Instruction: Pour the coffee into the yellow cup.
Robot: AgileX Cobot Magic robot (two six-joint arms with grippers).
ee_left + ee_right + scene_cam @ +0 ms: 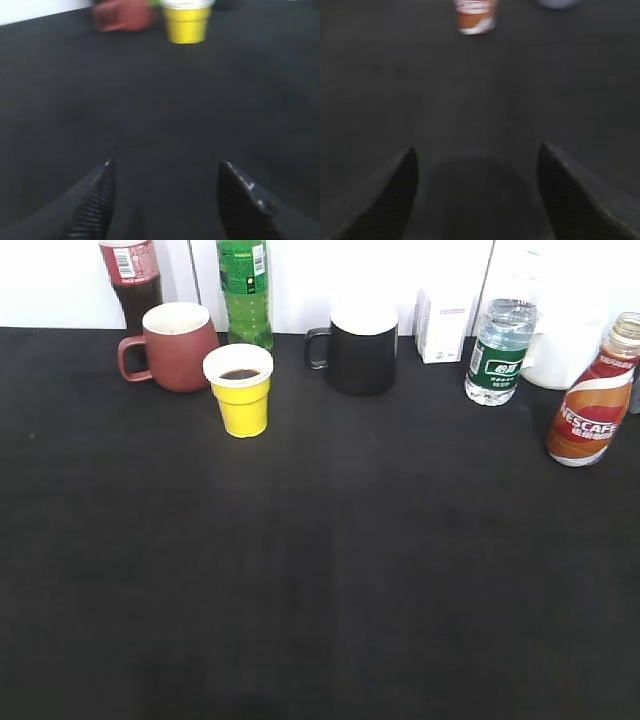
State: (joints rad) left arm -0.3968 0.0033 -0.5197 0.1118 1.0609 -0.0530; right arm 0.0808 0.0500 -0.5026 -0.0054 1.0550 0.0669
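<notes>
Clearly, "NESCAFE" on coffee bottle (590, 406).

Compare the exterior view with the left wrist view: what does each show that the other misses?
Only the exterior view shows the Nescafe bottle standing at far right, the black mug, the water bottle and dark liquid inside the yellow cup. Only the left wrist view shows the left gripper, open and empty. Both show the yellow cup, the dark red mug and the black table.
</notes>
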